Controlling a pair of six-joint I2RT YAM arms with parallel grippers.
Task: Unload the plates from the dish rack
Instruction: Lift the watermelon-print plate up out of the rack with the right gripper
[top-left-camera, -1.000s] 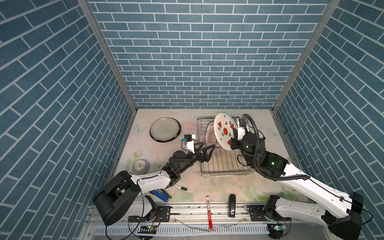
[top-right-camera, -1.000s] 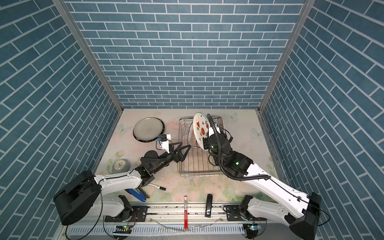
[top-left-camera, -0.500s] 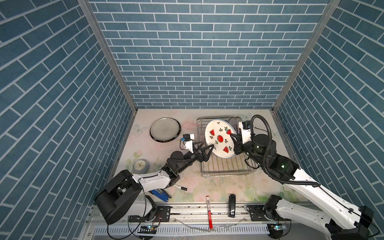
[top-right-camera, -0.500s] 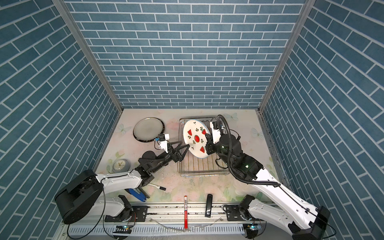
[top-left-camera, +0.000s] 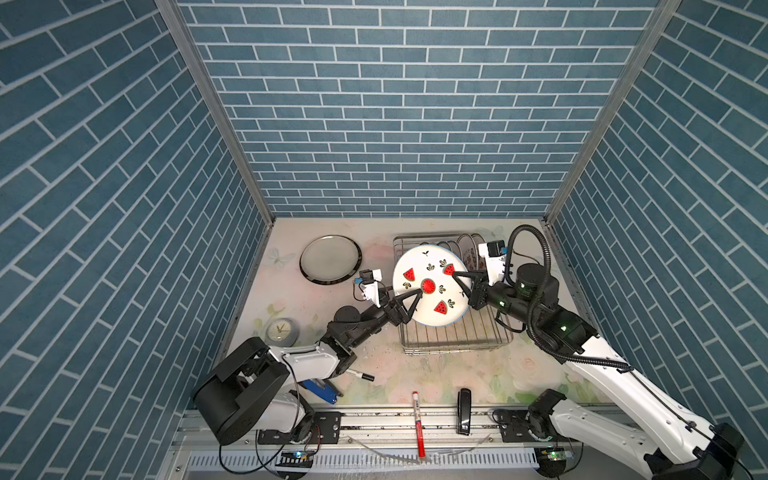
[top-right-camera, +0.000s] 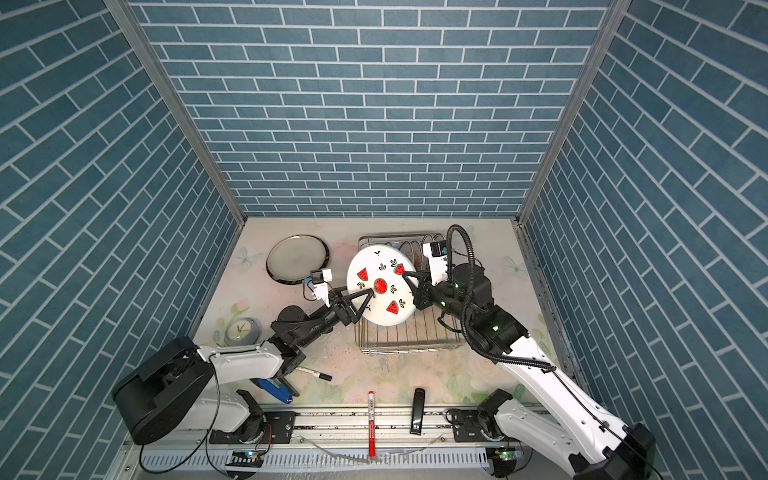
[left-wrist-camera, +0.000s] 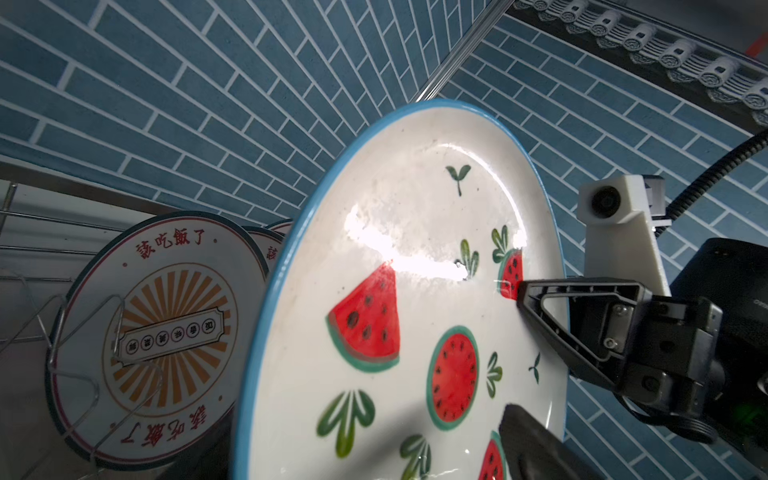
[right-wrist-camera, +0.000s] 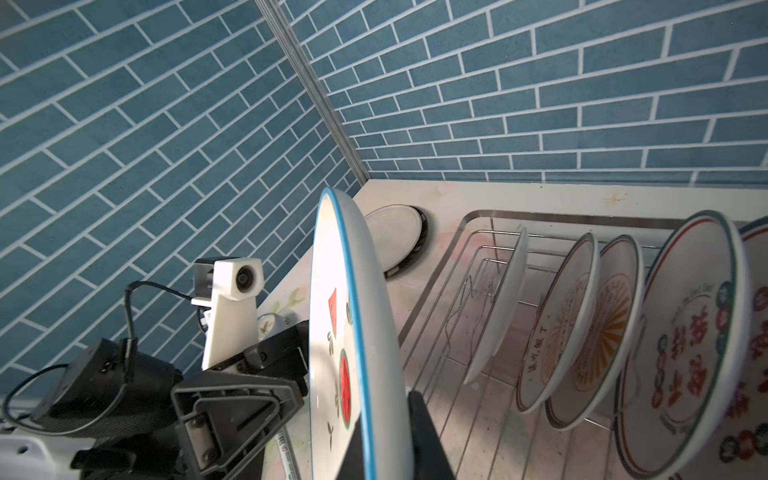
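Note:
A white watermelon plate (top-left-camera: 430, 286) (top-right-camera: 380, 286) hangs tilted, face up, over the left part of the dish rack (top-left-camera: 457, 340) (top-right-camera: 409, 340). My right gripper (top-left-camera: 457, 276) (right-wrist-camera: 374, 449) is shut on its right rim. My left gripper (top-left-camera: 415, 305) (top-right-camera: 365, 306) stands open astride the plate's left rim; one finger (left-wrist-camera: 536, 444) lies over the printed face, the other is hidden behind. Several plates stand in the rack's prongs: a plain white one (right-wrist-camera: 503, 299), orange sunburst ones (right-wrist-camera: 561, 332) (left-wrist-camera: 166, 332) and a red-character one (right-wrist-camera: 685, 353).
A dark-rimmed plate (top-left-camera: 330, 259) (top-right-camera: 297, 259) lies flat at the back left. A small grey clock (top-left-camera: 281, 331) sits by the left wall. A black marker (top-left-camera: 359, 375), a blue tool (top-left-camera: 320, 388), a red pen (top-left-camera: 417, 424) and a black bar (top-left-camera: 463, 409) lie along the front.
My right gripper brought the watermelon plate down and left, turning it from upright to face up. My left gripper's jaws now straddle its left rim and have narrowed slightly.

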